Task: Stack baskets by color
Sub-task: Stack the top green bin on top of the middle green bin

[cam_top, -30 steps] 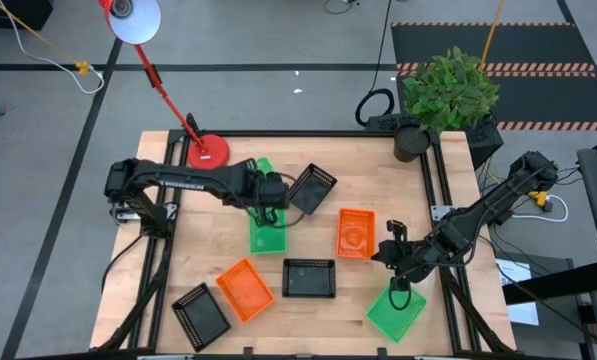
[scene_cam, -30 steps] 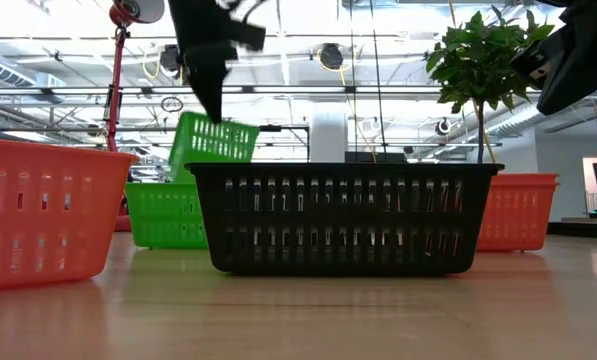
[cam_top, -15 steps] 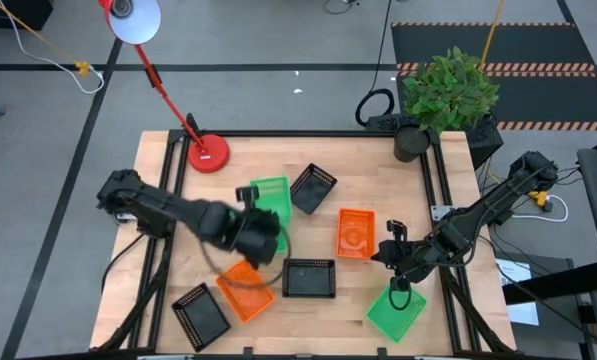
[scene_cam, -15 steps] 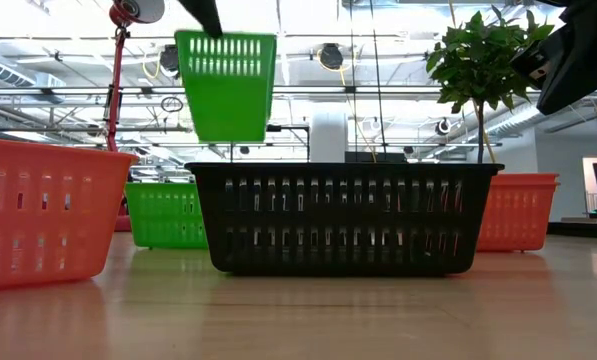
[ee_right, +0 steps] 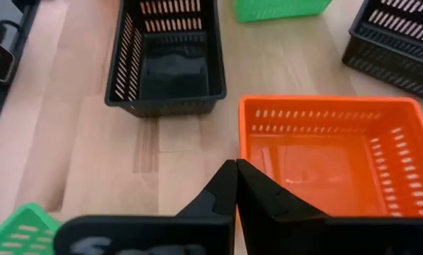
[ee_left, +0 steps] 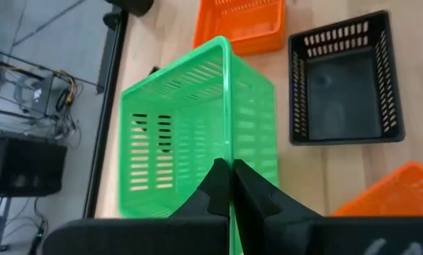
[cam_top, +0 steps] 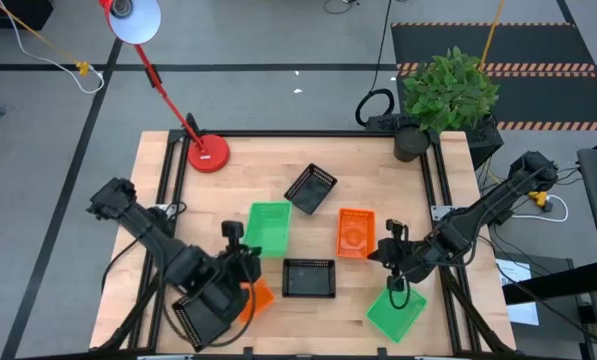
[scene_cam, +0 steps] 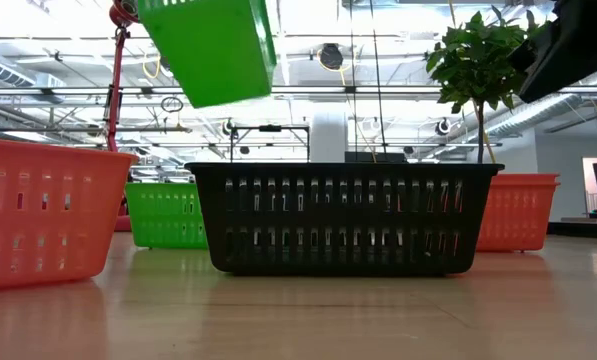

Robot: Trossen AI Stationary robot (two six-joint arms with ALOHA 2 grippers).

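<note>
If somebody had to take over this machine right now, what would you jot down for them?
Left gripper: shut on the rim of the held green basket, which it holds up off the table.
Right gripper: shut, empty, hovering at the edge of the orange basket.
On the table: centre green basket, right green basket, three black baskets, and the half-hidden orange basket.
Done: no colour gathered yet.
Left: nest the greens, then the oranges and blacks.

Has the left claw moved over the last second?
Yes. The left claw, shut on a green plastic mesh basket, swung away from the red round lamp base toward the table's near-left.
</note>
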